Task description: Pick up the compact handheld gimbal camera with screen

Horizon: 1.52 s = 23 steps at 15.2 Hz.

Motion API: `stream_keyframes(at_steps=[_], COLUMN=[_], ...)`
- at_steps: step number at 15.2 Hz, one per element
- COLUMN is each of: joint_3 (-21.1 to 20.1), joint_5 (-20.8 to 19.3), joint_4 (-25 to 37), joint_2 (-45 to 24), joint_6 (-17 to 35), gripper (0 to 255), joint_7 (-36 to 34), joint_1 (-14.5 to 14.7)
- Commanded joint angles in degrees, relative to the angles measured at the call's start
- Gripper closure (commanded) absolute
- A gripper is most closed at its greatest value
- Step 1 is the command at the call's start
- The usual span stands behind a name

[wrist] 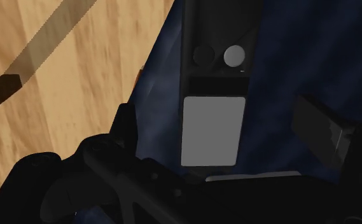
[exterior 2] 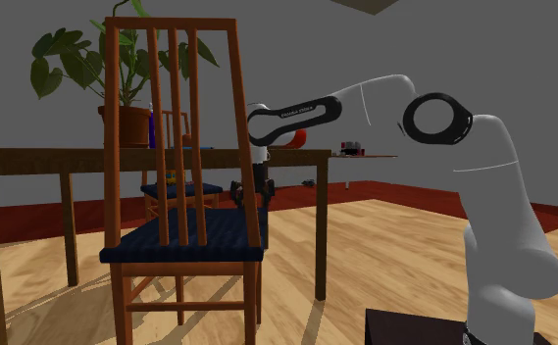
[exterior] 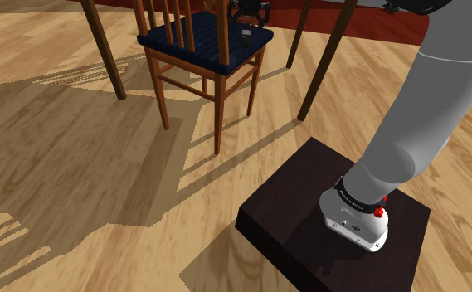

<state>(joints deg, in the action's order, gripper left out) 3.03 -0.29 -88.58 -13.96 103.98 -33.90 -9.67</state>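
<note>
Fingers apart | gimbal camera: slim black slab (grey screen) | blue cushion

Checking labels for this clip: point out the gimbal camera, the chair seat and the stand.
gimbal camera [wrist: 213,130]: wrist view, grey screen.
chair seat [exterior: 239,52]: shoulder view, blue cushion.
stand [exterior: 299,192]: shoulder view, dark top.

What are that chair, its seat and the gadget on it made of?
The chair: reddish-brown wood, judging by colour and sheen. Its seat cushion: probably dark blue fabric, mottled texture. The gimbal camera: matte black, perhaps plastic, with a flat grey screen.
</note>
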Motion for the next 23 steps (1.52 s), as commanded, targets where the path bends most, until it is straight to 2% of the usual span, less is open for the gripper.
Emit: stream_keyframes(at_steps=[1,4,5,14,23], joint_3=[0.03,0.03,0.01,0.03,0.05], joint_5=[0.00,0.00,0.00,0.00,0.02], joint_4=[-1.62,-2.74,-2.71,-2.73,4.28], joint_2=[0.04,-0.03,-0.08,-0.04,-0.09], joint_6=[1.61,2.79,2.81,2.79,-4.16], gripper=[0,0,255,255,255], joint_7=[0.04,0.03,-0.02,0.03,0.12], joint_1=[-0.05,-0.04,-0.01,-0.04,-0.08])
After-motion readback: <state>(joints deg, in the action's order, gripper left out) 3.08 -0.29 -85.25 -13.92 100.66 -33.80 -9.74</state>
